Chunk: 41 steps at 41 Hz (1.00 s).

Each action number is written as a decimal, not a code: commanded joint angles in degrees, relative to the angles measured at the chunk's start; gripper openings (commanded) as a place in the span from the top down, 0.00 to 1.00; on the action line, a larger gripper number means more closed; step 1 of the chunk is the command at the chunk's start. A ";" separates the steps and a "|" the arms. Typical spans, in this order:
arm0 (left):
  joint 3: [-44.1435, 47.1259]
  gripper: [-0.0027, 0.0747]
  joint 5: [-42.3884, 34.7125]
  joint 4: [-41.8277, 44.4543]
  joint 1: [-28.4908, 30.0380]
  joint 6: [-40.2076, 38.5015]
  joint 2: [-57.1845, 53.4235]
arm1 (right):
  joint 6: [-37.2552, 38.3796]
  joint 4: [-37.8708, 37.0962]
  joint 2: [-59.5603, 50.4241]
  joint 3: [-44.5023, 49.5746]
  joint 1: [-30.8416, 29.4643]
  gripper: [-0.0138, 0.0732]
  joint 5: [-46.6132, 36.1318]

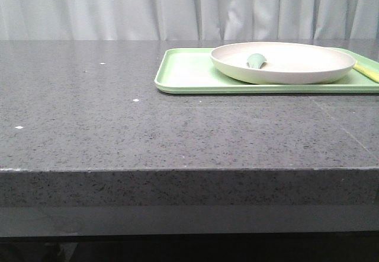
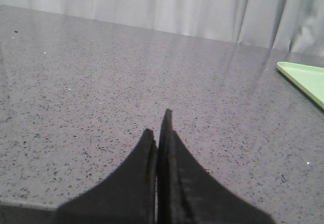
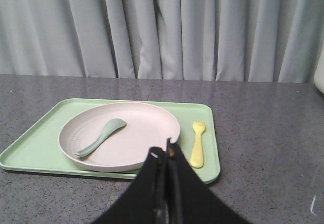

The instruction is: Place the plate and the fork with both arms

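Observation:
The cream-white plate (image 1: 284, 62) (image 3: 119, 135) rests on a light-green tray (image 1: 185, 72) (image 3: 34, 142) at the table's far right. A sage-green spoon (image 1: 257, 60) (image 3: 100, 137) lies inside the plate. The pale-yellow fork (image 3: 197, 143) (image 1: 368, 71) lies on the tray beside the plate. My right gripper (image 3: 164, 152) is shut and empty, hovering in front of the tray's near edge. My left gripper (image 2: 157, 125) is shut and empty over bare table, well away from the tray corner (image 2: 304, 80). Neither gripper appears in the front view.
The dark speckled stone table (image 1: 177, 131) stretches left of the tray, with its front edge (image 1: 177, 170) near the camera. A grey curtain (image 1: 189, 7) hangs behind the table. A white object (image 3: 320, 72) shows at the edge of the right wrist view.

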 commanded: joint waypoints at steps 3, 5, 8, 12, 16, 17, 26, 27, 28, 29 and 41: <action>0.16 0.99 -4.77 -0.43 -0.07 0.08 -1.19 | -0.35 -0.38 0.64 -1.48 0.10 0.92 -4.66; 0.16 0.99 -4.77 -0.43 -0.07 0.08 -1.19 | -0.35 -0.38 0.64 -1.48 0.10 0.92 -4.66; 0.16 0.99 -4.77 -0.43 -0.07 0.08 -1.19 | -0.50 -1.72 0.64 -1.33 0.10 0.92 -4.50; 0.16 0.99 -4.77 -0.43 -0.07 0.08 -1.19 | -0.55 -2.04 -0.94 1.39 0.02 0.92 -4.44; 0.16 0.99 -4.77 -0.43 -0.07 0.08 -1.19 | -0.55 -2.04 -3.54 6.69 0.02 0.92 -4.44; 0.16 0.99 -4.77 -0.43 -0.07 0.08 -1.19 | -0.55 -2.04 -4.49 8.04 0.02 0.92 -4.44; 0.16 0.99 -4.77 -0.43 -0.07 0.08 -1.19 | -0.55 -1.50 -11.76 20.52 -1.95 0.92 -4.71; 0.16 0.99 -4.77 -0.43 -0.07 0.08 -1.19 | -0.55 -1.13 -11.82 21.29 -2.49 0.92 -4.98; 0.16 0.99 -4.77 -0.43 -0.07 0.08 -1.19 | -0.55 -1.13 -11.82 21.93 -2.97 0.92 -5.30; 0.16 0.99 -4.77 -0.43 -0.07 0.08 -1.19 | -0.55 -1.13 -11.67 22.69 -3.64 0.92 -5.57; 0.16 0.99 -4.77 -0.43 -0.07 0.08 -1.19 | -0.55 0.74 -11.73 25.99 -5.49 0.92 -7.89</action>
